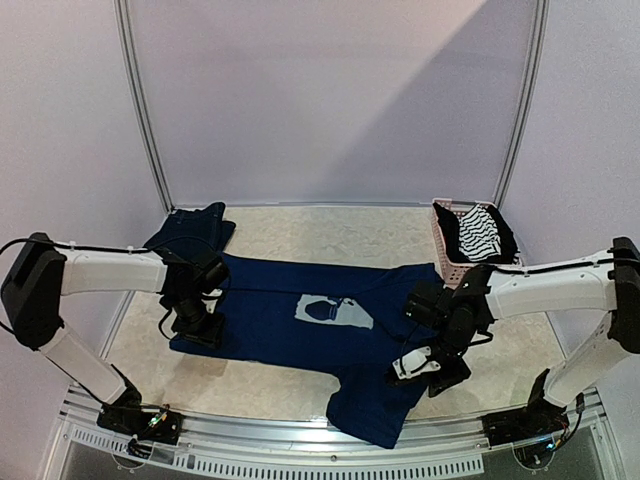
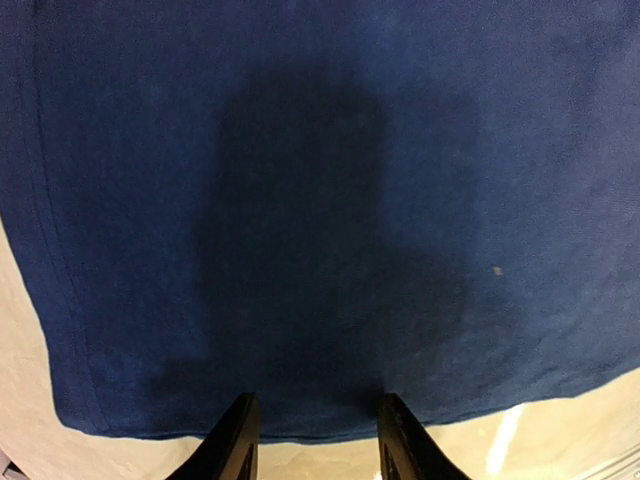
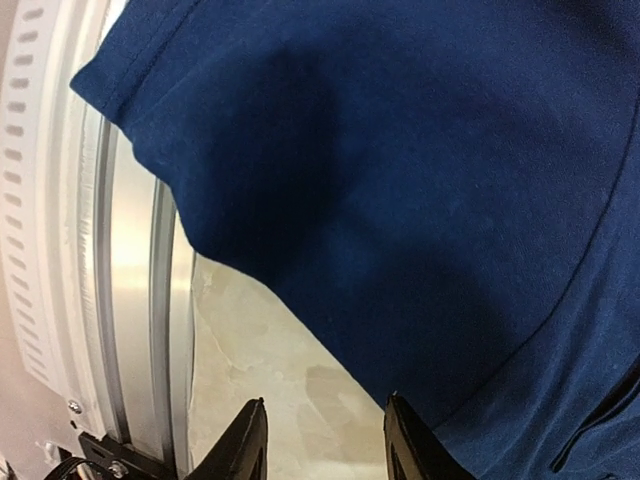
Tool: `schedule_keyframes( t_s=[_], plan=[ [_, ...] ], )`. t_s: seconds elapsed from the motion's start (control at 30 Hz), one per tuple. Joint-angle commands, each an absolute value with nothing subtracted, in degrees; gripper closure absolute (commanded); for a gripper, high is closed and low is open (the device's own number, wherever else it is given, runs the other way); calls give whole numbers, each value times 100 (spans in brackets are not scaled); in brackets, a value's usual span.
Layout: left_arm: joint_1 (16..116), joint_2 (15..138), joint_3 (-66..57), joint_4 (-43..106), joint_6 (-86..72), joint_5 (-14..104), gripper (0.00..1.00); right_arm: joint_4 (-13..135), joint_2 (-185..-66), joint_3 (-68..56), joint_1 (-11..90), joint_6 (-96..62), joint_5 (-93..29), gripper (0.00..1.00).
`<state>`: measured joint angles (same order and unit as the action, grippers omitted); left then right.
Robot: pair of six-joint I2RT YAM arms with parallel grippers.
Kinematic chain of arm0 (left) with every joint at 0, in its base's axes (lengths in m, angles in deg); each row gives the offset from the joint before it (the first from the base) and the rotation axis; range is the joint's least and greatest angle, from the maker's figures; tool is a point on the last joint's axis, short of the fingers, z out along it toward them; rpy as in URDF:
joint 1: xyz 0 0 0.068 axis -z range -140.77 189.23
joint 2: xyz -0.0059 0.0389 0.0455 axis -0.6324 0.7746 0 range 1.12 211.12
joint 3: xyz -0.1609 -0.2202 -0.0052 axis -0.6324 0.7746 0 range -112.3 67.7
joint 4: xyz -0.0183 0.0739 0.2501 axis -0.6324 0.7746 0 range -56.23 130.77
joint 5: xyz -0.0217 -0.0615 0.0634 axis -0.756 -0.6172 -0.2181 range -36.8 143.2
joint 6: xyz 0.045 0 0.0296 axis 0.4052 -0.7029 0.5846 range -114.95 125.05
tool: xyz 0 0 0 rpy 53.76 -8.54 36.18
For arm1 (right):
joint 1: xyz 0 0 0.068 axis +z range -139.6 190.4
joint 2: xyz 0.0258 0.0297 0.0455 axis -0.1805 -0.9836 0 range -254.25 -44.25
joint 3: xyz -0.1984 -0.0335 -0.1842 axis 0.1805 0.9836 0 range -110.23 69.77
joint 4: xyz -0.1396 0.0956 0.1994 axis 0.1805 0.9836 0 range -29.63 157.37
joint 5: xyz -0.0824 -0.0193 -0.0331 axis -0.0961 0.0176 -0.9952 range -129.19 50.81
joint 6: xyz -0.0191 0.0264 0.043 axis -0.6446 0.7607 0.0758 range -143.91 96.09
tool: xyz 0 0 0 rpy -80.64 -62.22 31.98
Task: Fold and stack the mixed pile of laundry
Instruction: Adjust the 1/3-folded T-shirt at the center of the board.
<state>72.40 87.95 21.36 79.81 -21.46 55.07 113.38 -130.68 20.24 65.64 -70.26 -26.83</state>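
The navy T-shirt (image 1: 300, 310) lies spread flat across the table, its pale print (image 1: 335, 312) facing up. One end of it reaches over the near rail. A dark denim piece (image 1: 190, 232) lies folded at the back left. The striped piece (image 1: 480, 235) sits in the pink basket. My left gripper (image 1: 197, 330) hovers open over the shirt's left hem (image 2: 300, 425), fingertips (image 2: 238, 440) straddling the edge and nothing between them. My right gripper (image 3: 325, 435) is open above bare table, beside the shirt's slanting edge (image 3: 330, 330), with one finger (image 3: 410, 440) at the cloth.
A pink perforated basket (image 1: 447, 255) stands at the back right against the wall. A metal rail (image 3: 130, 300) runs along the table's near edge, close to my right gripper. Flat white walls close in the back and sides.
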Motion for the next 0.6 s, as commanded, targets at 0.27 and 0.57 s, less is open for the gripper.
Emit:
schedule_keyframes(
  t_s=[0.27,0.57],
  plan=[
    [7404,8946,2701,7365,-2703,5514,64,10463,-13463,2496,7459,-7149,-3381,60],
    [7580,9010,2971,7236,-2942,5600,98,10355,-13465,2679,7474,-7129,-3673,100]
  ],
)
